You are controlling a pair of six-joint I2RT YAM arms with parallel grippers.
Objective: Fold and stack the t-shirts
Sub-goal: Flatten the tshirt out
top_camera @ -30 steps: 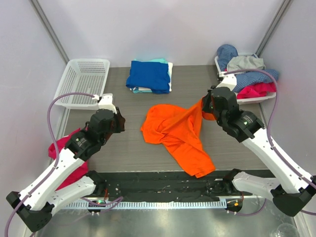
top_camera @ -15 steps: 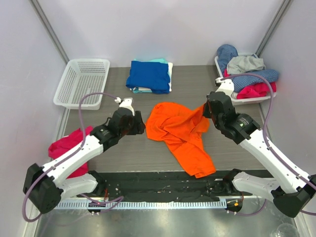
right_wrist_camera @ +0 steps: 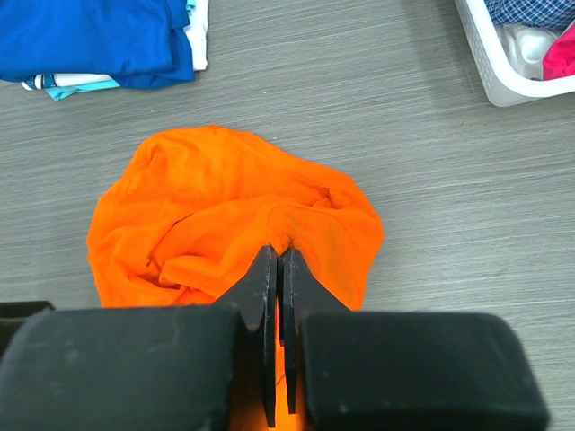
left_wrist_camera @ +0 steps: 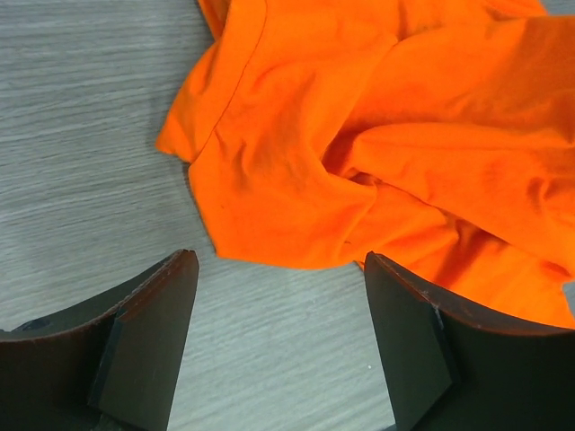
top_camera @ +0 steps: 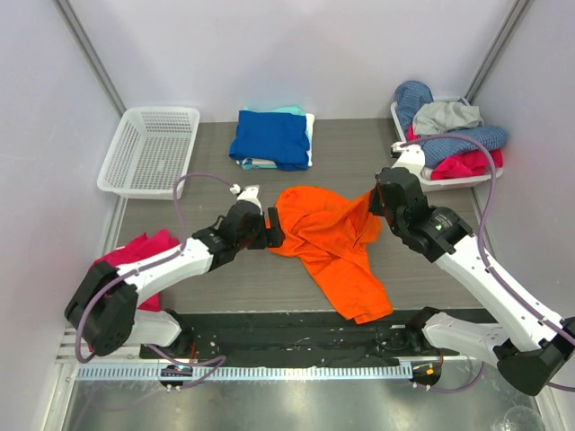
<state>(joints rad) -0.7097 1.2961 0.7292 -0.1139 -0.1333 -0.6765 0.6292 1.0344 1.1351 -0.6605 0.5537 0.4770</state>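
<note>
A bright orange t-shirt (top_camera: 328, 244) lies crumpled in the middle of the table. My right gripper (top_camera: 376, 206) is shut on a raised fold at its right side; the right wrist view shows the cloth (right_wrist_camera: 216, 206) pinched at the tips of the gripper (right_wrist_camera: 281, 255). My left gripper (top_camera: 269, 230) stands open at the shirt's left edge. In the left wrist view its fingers (left_wrist_camera: 153, 323) straddle bare table just short of the orange hem (left_wrist_camera: 296, 224). A folded royal blue t-shirt (top_camera: 269, 136) tops a stack of pale teal and white ones at the back.
A white mesh basket (top_camera: 148, 148) stands at the back left. A white bin (top_camera: 467, 180) heaped with mixed clothes stands at the back right. A pink cloth (top_camera: 135, 256) hangs at the table's left edge. A black strip (top_camera: 296, 337) runs along the near edge.
My left arm has swung right, from near the pink cloth to the orange shirt's left edge, and its jaws have opened. My right gripper has held its fold nearly in place.
</note>
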